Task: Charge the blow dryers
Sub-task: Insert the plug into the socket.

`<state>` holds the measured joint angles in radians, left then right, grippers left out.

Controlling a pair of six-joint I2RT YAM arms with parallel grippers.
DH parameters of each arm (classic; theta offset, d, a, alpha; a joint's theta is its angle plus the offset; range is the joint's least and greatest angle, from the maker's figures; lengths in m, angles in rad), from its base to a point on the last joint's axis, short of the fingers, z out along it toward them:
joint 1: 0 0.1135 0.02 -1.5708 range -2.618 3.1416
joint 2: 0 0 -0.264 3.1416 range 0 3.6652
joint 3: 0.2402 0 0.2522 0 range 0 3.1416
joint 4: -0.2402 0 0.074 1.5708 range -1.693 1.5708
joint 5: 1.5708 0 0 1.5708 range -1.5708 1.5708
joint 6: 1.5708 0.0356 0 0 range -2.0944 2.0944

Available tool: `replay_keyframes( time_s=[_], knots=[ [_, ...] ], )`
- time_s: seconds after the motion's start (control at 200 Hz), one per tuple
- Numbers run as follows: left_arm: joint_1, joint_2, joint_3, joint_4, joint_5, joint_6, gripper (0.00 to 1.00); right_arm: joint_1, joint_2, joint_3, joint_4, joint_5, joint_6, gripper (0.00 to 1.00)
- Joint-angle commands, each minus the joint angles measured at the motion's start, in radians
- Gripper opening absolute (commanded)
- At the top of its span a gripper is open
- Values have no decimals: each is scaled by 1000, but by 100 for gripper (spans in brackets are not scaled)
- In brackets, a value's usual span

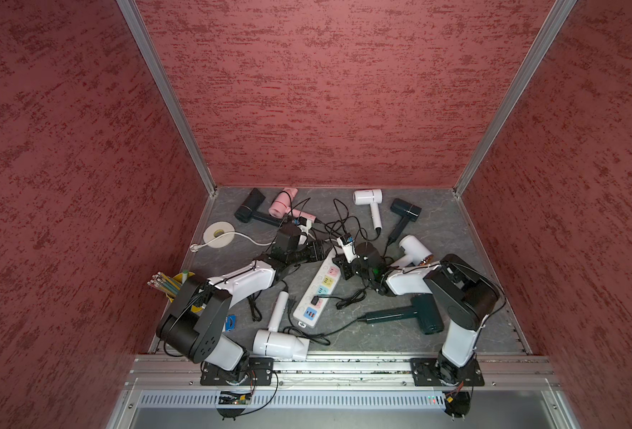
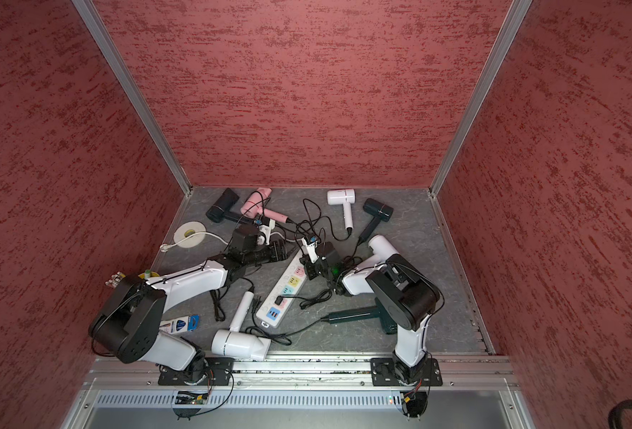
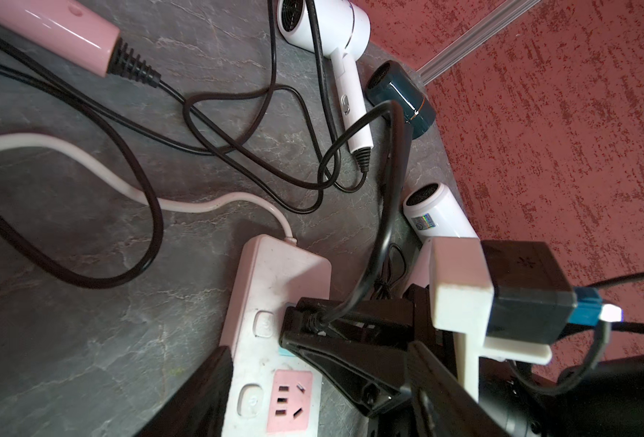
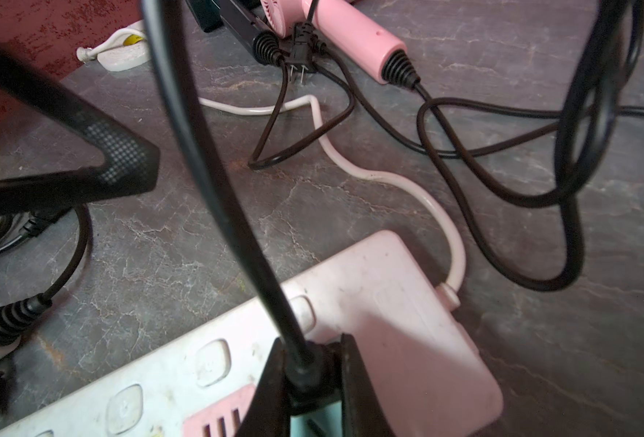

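Blow dryers (image 1: pixel 281 343), T-shaped plastic ones with black cords, lie loose about the grey marbled bench (image 1: pixel 362 336), none of them gripped: a white one nearest at 6 o'clock, a dark green blow dryer (image 1: pixel 422 315) at 4 o'clock, and a pink blow dryer (image 1: pixel 283 202) among others far off from 11 to 1 o'clock. Through the centre runs a long white power strip with pastel sockets (image 1: pixel 316 297), with a seated plug (image 1: pixel 314 298) in its near half. Over its far end the right claw (image 4: pixel 309 393) is clamped on a black plug (image 4: pixel 305 363) at the pale teal socket; whether the pins are in I cannot tell. The left claw (image 1: pixel 325 252) stands with jaws apart beside that end, holding nothing. The step in hand looks like inserting this plug. The next move likely calls for the right claw to let go of the plug.
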<state>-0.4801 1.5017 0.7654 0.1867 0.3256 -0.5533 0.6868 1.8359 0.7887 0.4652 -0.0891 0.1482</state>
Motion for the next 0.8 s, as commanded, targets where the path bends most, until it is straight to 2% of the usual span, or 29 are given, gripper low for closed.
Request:
replay_keyframes(
  time_s=[0.0,0.411,0.561,0.791],
  knots=[
    [8,-44,-19,16,-26,-5,74,5,26,-24,-379,41,58,1],
    [12,-49,-24,21,-31,-5,74,0,-21,96,-384,42,74,18],
    [12,-49,-31,33,-30,-10,74,-1,-88,104,-383,39,75,34],
    [13,-65,-53,56,-48,-10,76,-22,-199,48,-336,-18,87,50]
  ],
)
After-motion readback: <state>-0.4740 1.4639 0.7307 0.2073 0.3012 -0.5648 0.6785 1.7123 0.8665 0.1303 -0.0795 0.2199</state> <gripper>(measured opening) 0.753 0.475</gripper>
